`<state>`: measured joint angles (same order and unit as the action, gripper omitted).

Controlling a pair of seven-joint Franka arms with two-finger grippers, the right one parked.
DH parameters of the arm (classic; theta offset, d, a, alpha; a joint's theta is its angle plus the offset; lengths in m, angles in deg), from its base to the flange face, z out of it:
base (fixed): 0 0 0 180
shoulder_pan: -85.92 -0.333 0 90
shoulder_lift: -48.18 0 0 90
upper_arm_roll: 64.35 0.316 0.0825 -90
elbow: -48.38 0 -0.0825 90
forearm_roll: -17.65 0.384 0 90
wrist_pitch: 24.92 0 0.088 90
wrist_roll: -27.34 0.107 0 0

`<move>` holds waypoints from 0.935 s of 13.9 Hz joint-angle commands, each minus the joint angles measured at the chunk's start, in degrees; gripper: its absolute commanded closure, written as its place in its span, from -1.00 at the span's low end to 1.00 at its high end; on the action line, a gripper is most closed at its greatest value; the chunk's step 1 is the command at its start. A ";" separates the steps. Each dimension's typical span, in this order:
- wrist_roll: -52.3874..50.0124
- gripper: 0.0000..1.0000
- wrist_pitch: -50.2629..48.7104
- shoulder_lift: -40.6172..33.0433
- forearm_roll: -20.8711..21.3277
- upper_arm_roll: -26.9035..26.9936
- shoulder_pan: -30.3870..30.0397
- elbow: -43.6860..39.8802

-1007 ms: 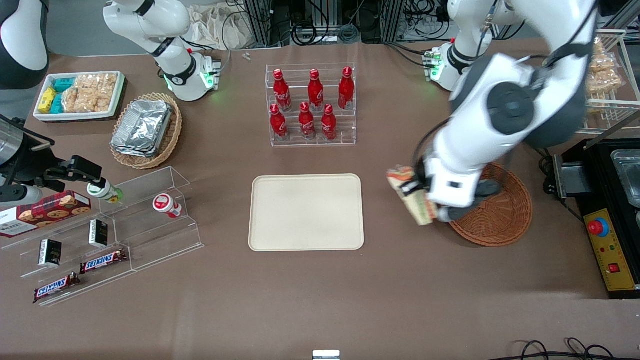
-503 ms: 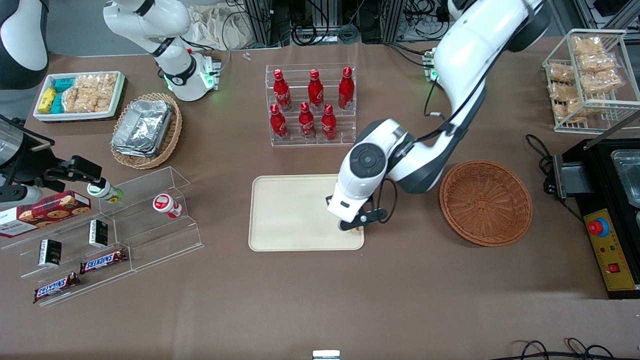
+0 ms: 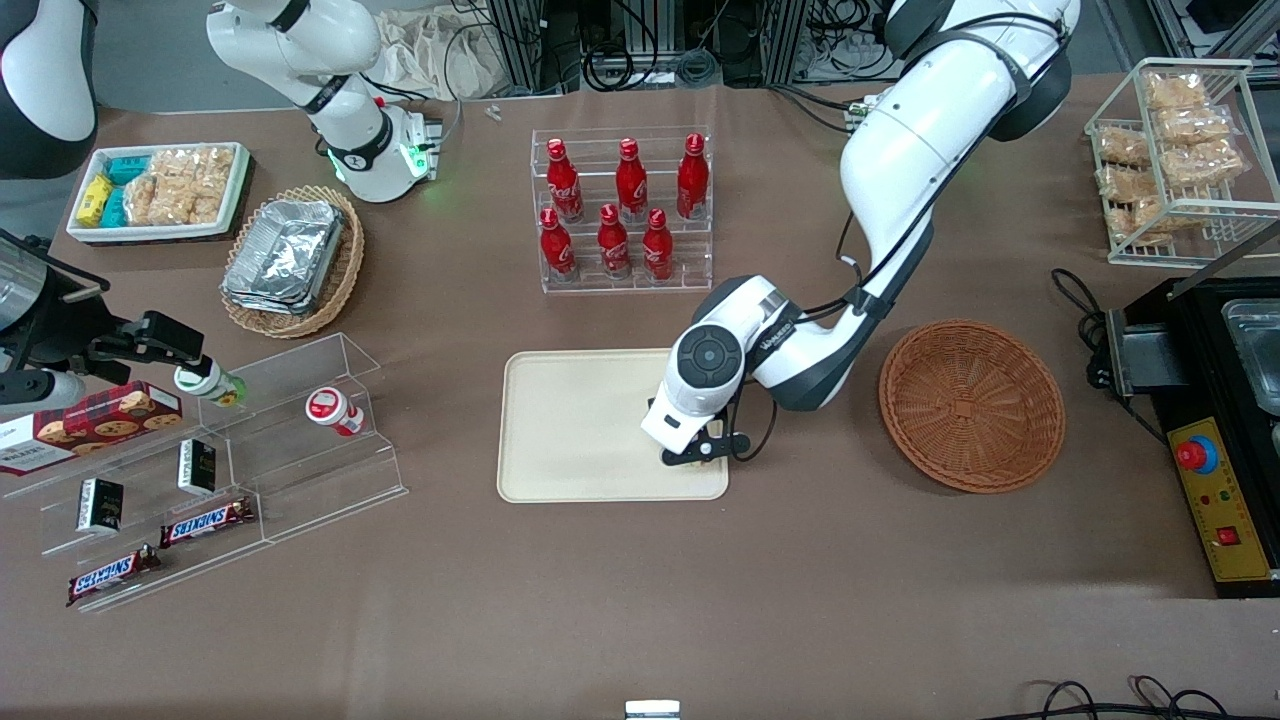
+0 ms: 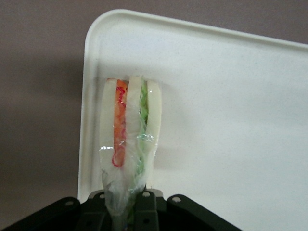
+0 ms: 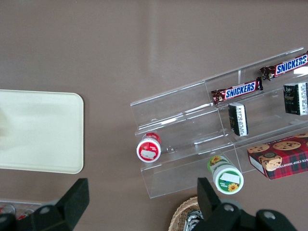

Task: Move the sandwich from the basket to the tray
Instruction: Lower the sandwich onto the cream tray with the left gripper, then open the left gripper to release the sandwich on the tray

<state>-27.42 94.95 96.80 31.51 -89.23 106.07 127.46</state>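
Observation:
My left gripper (image 3: 695, 455) is low over the cream tray (image 3: 580, 420), at the tray's corner nearest the front camera and toward the round reddish-brown basket (image 3: 972, 405). In the front view the hand hides the sandwich. In the left wrist view the gripper (image 4: 126, 211) is shut on the wrapped end of the sandwich (image 4: 130, 125), a wedge of pale bread with orange-red and green layers. The wedge points away from the fingers over the tray (image 4: 231, 96), close to its rim and corner. I cannot tell whether it touches the tray. The basket holds nothing.
A clear rack of red bottles (image 3: 625, 215) stands farther from the camera than the tray. Acrylic shelves with snacks (image 3: 230, 470), a tan basket of foil containers (image 3: 290, 260) and a white bin (image 3: 160, 190) lie toward the parked arm's end. A wire rack (image 3: 1180, 160) and black appliance (image 3: 1220, 420) lie toward the working arm's end.
The left arm carried the sandwich from the basket's edge across to the tray corner. In the last half second it shifted slightly inward over the tray and lowered.

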 commanded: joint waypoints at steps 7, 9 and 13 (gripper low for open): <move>0.09 -1.00 0.01 0.95 3.72 0.19 1.20 -1.64; -0.26 -1.00 -0.43 -0.45 3.72 0.19 1.03 -2.08; 0.18 -1.00 -6.29 -7.73 2.84 0.28 -1.68 -2.26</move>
<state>-27.21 93.05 94.15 34.39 -89.14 106.17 124.30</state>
